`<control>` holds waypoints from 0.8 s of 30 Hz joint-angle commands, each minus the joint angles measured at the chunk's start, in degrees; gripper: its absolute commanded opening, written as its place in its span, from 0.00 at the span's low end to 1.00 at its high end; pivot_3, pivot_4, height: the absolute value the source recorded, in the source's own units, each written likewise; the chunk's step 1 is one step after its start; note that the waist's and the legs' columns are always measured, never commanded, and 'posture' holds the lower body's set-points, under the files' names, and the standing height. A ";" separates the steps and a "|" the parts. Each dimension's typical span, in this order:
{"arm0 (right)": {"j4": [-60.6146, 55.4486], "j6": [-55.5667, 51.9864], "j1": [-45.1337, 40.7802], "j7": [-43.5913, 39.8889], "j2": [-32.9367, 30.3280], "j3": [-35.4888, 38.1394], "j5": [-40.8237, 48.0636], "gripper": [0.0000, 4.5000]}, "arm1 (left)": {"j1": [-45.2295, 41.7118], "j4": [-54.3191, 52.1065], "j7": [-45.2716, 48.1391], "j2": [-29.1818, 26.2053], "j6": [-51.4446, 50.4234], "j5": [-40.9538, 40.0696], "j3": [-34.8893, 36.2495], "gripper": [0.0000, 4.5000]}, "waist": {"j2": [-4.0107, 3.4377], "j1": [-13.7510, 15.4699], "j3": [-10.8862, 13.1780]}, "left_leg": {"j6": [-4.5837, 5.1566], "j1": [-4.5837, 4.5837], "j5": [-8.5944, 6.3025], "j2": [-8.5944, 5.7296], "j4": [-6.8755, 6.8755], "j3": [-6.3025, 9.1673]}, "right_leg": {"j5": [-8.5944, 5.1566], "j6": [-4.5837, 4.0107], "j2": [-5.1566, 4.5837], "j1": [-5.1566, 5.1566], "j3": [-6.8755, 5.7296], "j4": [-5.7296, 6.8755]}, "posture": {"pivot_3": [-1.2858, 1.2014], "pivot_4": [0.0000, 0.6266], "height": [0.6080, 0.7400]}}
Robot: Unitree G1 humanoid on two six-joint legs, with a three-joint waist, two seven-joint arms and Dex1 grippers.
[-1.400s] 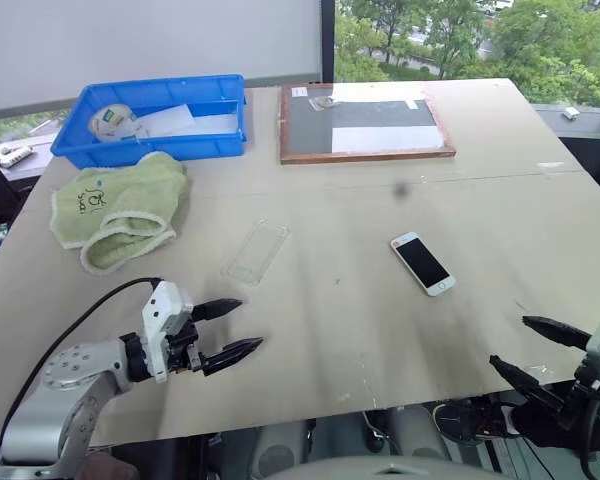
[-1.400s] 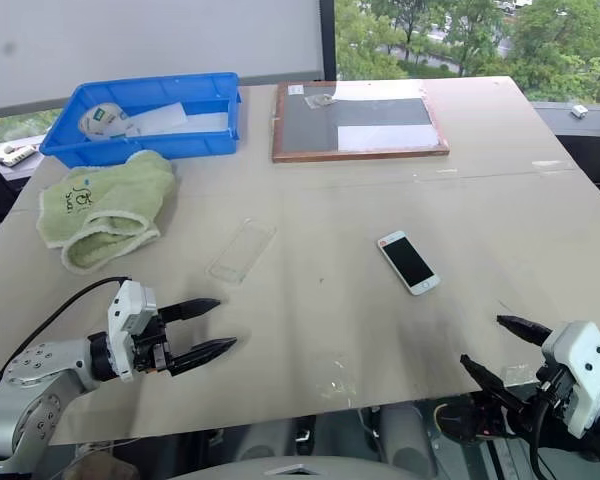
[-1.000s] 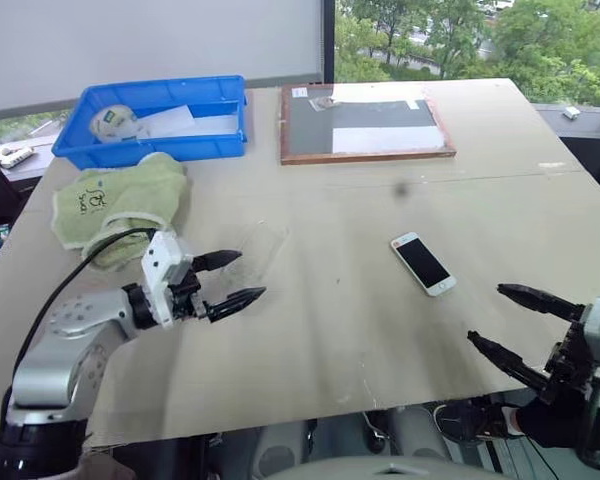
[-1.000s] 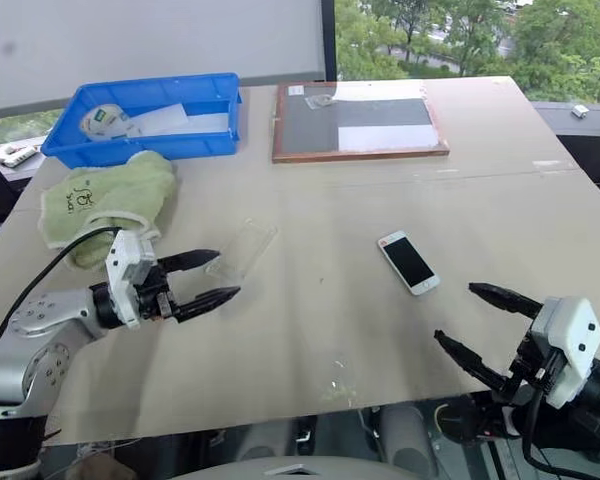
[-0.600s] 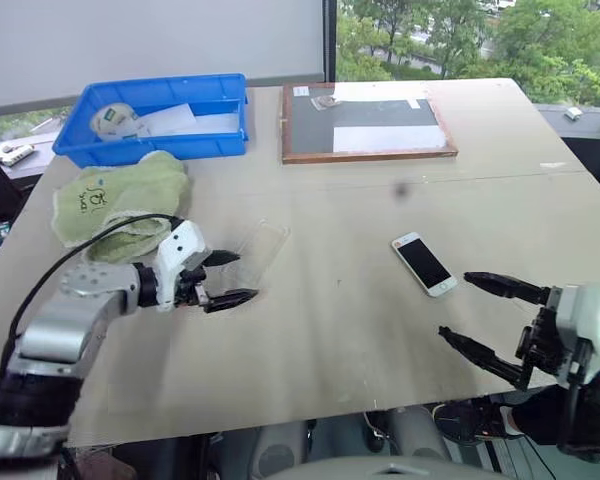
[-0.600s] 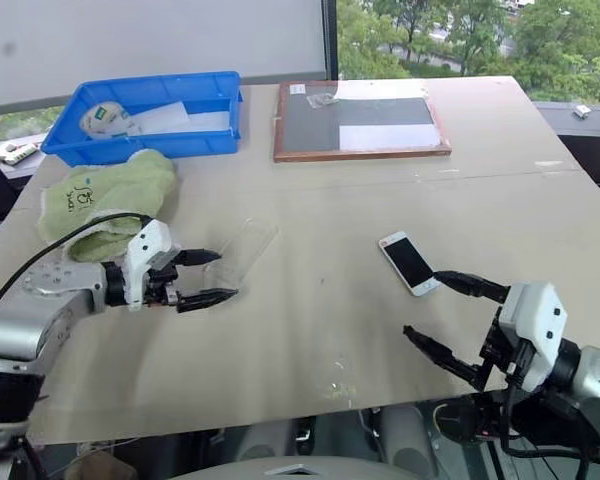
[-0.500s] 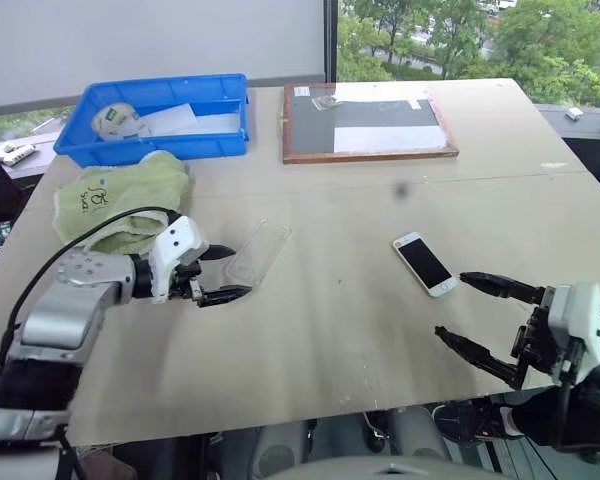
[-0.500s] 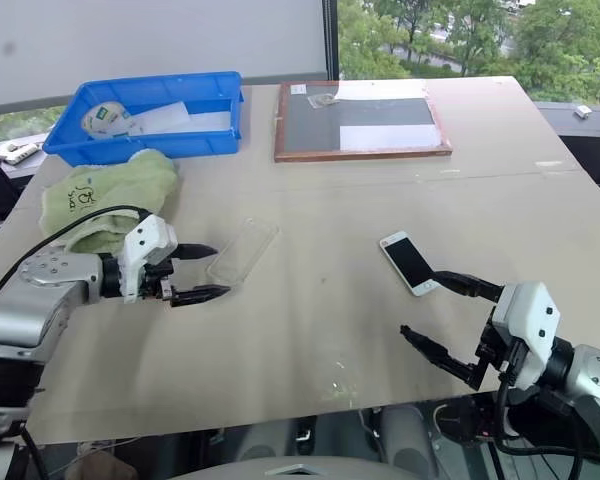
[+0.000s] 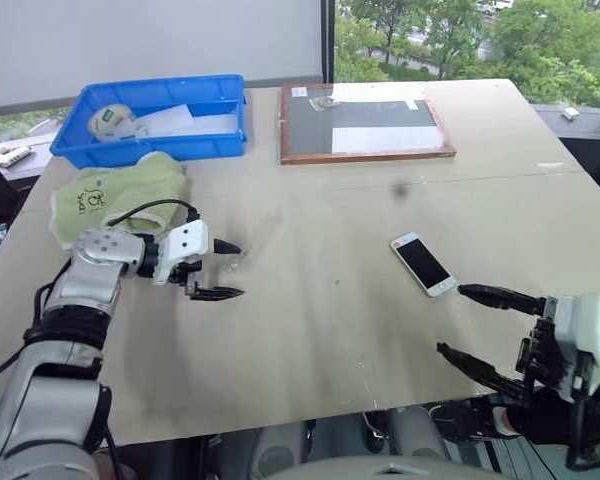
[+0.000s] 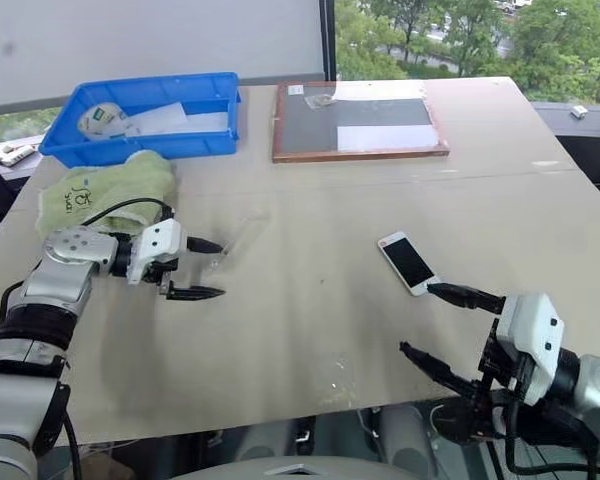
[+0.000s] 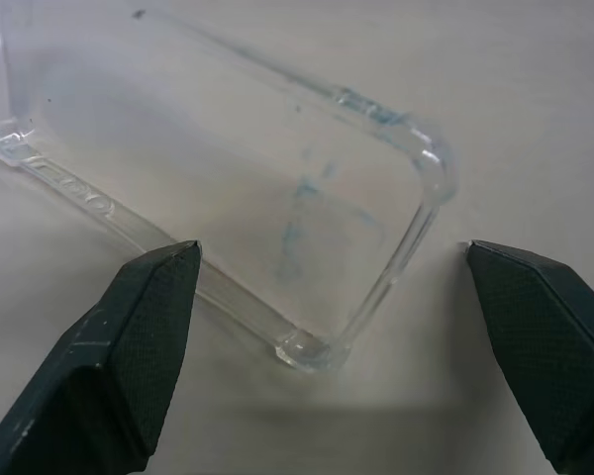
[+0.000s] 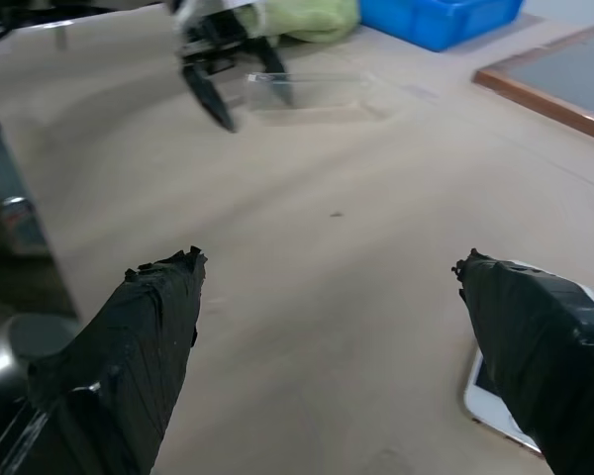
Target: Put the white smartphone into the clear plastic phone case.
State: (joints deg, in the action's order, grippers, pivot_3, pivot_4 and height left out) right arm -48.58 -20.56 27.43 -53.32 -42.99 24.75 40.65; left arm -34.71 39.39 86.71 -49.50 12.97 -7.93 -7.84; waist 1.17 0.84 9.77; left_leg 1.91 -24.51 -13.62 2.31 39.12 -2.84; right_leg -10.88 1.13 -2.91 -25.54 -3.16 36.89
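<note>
The clear plastic phone case [image 9: 254, 243] lies flat on the table, left of centre. My left gripper [image 9: 236, 271] is open at the case's near end. In the left wrist view the case's rounded end [image 11: 277, 168] sits between the two spread fingers; one fingertip [image 11: 163, 287] is at its long rim and the other [image 11: 520, 297] stands apart from it. The white smartphone [image 9: 423, 264] lies screen up, right of centre. My right gripper [image 9: 450, 319] hovers open just in front of it, holding nothing. The right wrist view shows the phone's corner [image 12: 495, 396] beside one finger.
A blue bin [image 9: 160, 120] with a tape roll and papers stands at the back left. A green cloth [image 9: 115, 195] lies in front of it, close to my left arm. A wood-framed dark board [image 9: 365, 122] lies at the back centre. The table's front edge is near my right gripper.
The left arm has reached forward and its wrist has turned, bringing the open fingers to the case's near end. The right gripper has drifted left toward the phone.
</note>
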 commanded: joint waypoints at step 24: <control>-1.80 1.56 -4.02 -1.91 -2.34 -0.81 1.87 1.00 | -4.80 -6.37 5.79 -3.06 1.27 -3.26 -10.74 0.38 | 0.07 0.25 0.00 | 0.01 -0.08 0.00 -0.03 0.11 0.04 | 0.00 0.01 0.02 -0.01 -0.01 0.05 | 0.52 0.24 1.00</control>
State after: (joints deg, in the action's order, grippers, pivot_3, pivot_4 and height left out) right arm -49.02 -19.77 23.96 -55.14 -44.93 23.81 41.96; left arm -38.14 31.44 92.22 -52.72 12.10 -12.28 -18.20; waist 1.23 1.09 9.78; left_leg 1.92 -24.59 -13.61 2.28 39.26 -2.81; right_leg -10.88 1.13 -2.86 -25.54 -3.17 36.95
